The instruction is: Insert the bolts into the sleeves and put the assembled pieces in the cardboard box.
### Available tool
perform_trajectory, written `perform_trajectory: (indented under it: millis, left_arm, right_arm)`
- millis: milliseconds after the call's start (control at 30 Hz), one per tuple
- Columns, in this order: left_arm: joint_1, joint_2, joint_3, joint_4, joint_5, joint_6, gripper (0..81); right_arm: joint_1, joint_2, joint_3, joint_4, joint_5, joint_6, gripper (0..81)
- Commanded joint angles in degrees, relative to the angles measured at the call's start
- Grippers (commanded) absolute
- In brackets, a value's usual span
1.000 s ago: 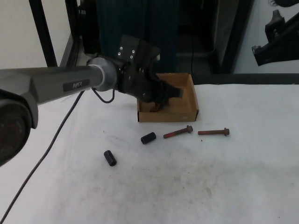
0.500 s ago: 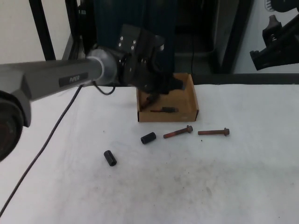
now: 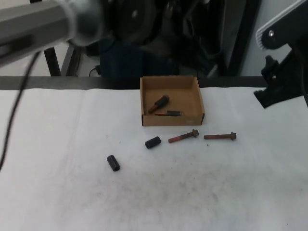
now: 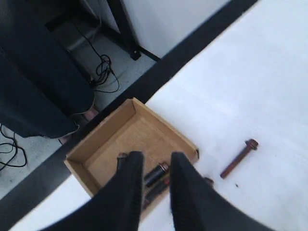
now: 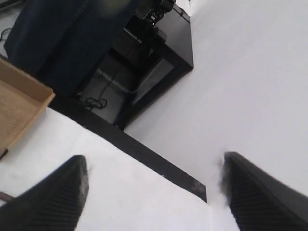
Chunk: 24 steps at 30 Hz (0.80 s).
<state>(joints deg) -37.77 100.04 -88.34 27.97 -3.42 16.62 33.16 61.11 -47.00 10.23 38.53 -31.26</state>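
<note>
The cardboard box (image 3: 194,99) stands at the back of the white bench. Three assembled pieces lie inside it, one (image 3: 159,103) slanted and two (image 3: 170,113) near the front wall. In front of the box lie two rusty bolts (image 3: 183,136) (image 3: 220,136) and two black sleeves (image 3: 153,142) (image 3: 113,162). My left gripper (image 4: 155,158) hangs high above the box (image 4: 115,139), open, nothing held; an assembled piece (image 4: 157,174) shows between its fingers (image 4: 129,192), and a bolt (image 4: 239,158) lies beyond. My right gripper (image 5: 155,160) is open wide and empty, off to the right of the box (image 5: 19,98).
The left arm's grey tube (image 3: 43,24) crosses the upper left, with its cable (image 3: 14,120) trailing over the bench's left side. The right arm (image 3: 281,72) stands at the right edge. A black frame and floor cables lie behind the bench.
The left arm has risen out of the box and drawn back, leaving the slanted assembled piece inside. The right arm has come lower into the right side.
</note>
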Motion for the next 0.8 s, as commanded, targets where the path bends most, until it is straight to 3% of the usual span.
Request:
perform_trajectory:
  millis: [0, 200, 333, 433, 533, 633, 767]
  left_arm:
    - [-1.9, -10.8, 12.6, 2.4, -1.6, 0.5, 15.3]
    - [-0.9, -19.2, 24.8, 3.8, -1.4, -3.9, 9.2]
    - [2.0, -18.8, 28.7, 3.4, 0.8, -0.6, 13.2]
    - [4.6, -16.6, 29.1, 2.2, 5.5, 5.3, 19.5]
    - [5.3, -14.0, 29.1, -2.2, 5.7, 16.7, 23.4]
    - [5.0, -11.5, 29.1, -4.8, 5.9, 27.0, 23.9]
    - [5.0, -8.2, 29.1, -5.1, 7.0, 31.4, 23.9]
  right_arm:
    - [-0.1, -2.3, -1.9, 5.3, 2.2, 0.4, 72.9]
    - [-0.1, -5.5, -6.3, 6.9, 2.3, 1.3, 72.9]
    - [-0.1, -5.9, -11.8, 7.1, 2.3, 1.8, 72.9]
    - [-0.1, -5.9, -15.2, 7.1, 1.4, 1.6, 72.9]
    - [-0.1, -6.1, -17.5, 8.3, 1.9, -1.1, 72.9]
    - [-0.1, -6.0, -18.0, 9.4, 5.5, -3.9, 72.9]
    - [-0.2, -6.0, -17.8, 13.6, 8.9, -5.2, 72.9]
